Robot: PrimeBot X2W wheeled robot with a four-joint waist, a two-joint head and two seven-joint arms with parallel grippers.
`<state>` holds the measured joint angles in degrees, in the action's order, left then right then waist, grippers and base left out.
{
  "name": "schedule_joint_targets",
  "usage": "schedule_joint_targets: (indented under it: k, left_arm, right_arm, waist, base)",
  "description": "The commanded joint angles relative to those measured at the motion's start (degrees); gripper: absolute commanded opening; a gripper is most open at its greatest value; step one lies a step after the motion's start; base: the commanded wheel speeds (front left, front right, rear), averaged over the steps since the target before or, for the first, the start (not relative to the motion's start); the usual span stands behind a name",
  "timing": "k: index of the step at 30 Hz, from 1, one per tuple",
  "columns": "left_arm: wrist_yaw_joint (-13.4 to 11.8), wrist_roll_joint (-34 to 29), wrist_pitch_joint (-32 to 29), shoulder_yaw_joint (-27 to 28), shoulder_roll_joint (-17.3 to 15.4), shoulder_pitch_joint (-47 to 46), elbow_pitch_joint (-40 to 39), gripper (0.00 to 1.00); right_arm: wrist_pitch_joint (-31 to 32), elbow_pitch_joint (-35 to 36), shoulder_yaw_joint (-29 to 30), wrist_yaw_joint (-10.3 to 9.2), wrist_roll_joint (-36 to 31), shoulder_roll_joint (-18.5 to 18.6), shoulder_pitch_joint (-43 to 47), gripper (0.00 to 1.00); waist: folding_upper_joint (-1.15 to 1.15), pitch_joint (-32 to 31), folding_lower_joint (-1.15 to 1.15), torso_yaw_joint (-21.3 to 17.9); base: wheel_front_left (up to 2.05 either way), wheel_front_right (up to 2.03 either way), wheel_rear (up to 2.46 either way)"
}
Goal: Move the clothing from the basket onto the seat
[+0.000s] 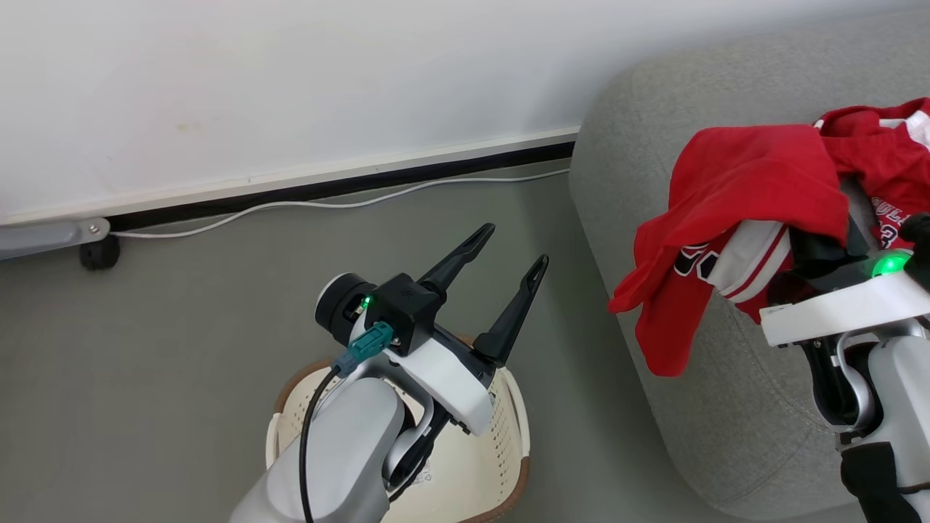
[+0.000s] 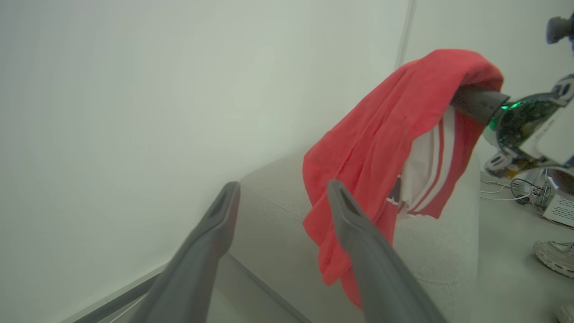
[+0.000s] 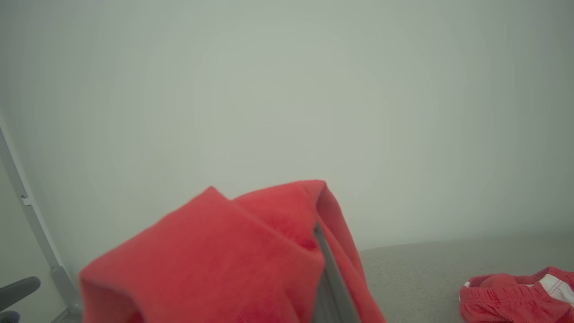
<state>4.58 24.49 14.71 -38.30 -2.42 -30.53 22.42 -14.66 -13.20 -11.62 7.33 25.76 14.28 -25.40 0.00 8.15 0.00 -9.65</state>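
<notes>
wall (image 1: 290,80): pale and plain, behind everything; dark strip along its foot
floor (image 1: 145,349): grey; carries the seat and the basket
seat (image 1: 726,87): grey, rounded end toward the basket; in the left wrist view its corner (image 2: 273,202) lies just beyond the left fingers
basket (image 1: 503,436): on the floor just off the seat's rounded end, under the left arm; cream perforated wall, brown rim; paper label (image 1: 425,472) inside
clothing (image 1: 755,181): one red garment hangs off the right gripper above the seat's near edge, white stripes and black print showing under the fold; its lowest tip dangles at the seat's side (image 2: 381,148); a second red garment (image 3: 515,298) lies crumpled on the seat top, well apart from the hanging one
left gripper (image 1: 514,245): above the basket's far rim, fingers pointing toward the wall; jaws wide apart, nothing between them (image 2: 282,188)
right gripper (image 3: 329,273): raised over the seat; jaws together, clamped on the clothing, which drapes over both fingers
cable (image 1: 327,205): white, on the floor along the wall's foot
shoe (image 2: 554,255): pale, on the floor past the seat
</notes>
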Motion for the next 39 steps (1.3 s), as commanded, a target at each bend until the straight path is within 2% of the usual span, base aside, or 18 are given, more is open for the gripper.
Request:
schedule_joint_targets:
  k: [1, 15, 26, 34, 39]
  left_arm:
    - [0.7, -0.8, 0.3, 1.7, -0.5, -0.3, -0.7, 1.00]
    - [1.9, -1.1, 0.3, 2.9, -0.5, 0.9, 0.3, 1.00]
    - [2.3, -1.9, 0.3, 4.6, -0.5, 1.3, 0.3, 1.00]
    - [2.5, -2.3, 0.3, 3.1, -0.5, 0.3, 0.2, 1.00]
    - [2.6, -2.7, 0.3, 1.9, -0.5, -1.6, 0.8, 1.00]
  right_arm:
    - [-0.3, 2.3, 0.6, 0.16, -0.3, 0.4, 0.4, 0.00]
    - [-0.3, 4.3, 5.0, 0.16, -0.2, 0.4, 1.6, 0.00]
    - [-0.3, 5.6, 7.5, 0.16, -0.2, 0.8, 3.6, 0.00]
    - [-0.3, 6.8, 12.3, 0.16, 0.1, 2.8, 3.7, 0.00]
    - [-0.3, 5.0, 15.6, 0.16, -0.7, 6.2, -1.0, 0.00]
  waist:
    - [0.00, -0.3, 0.00, -2.3]
    - [0.00, -0.1, 0.00, -12.9]
    - [0.00, -0.5, 0.00, -19.6]
    - [0.00, 1.9, 0.00, -20.7]
    - [0.00, 5.6, 0.00, -21.0]
  base:
    - [0.00, 0.00, 0.00]
    - [0.00, 0.00, 0.00]
    - [0.00, 0.00, 0.00]
    - [0.00, 0.00, 0.00]
    - [0.00, 0.00, 0.00]
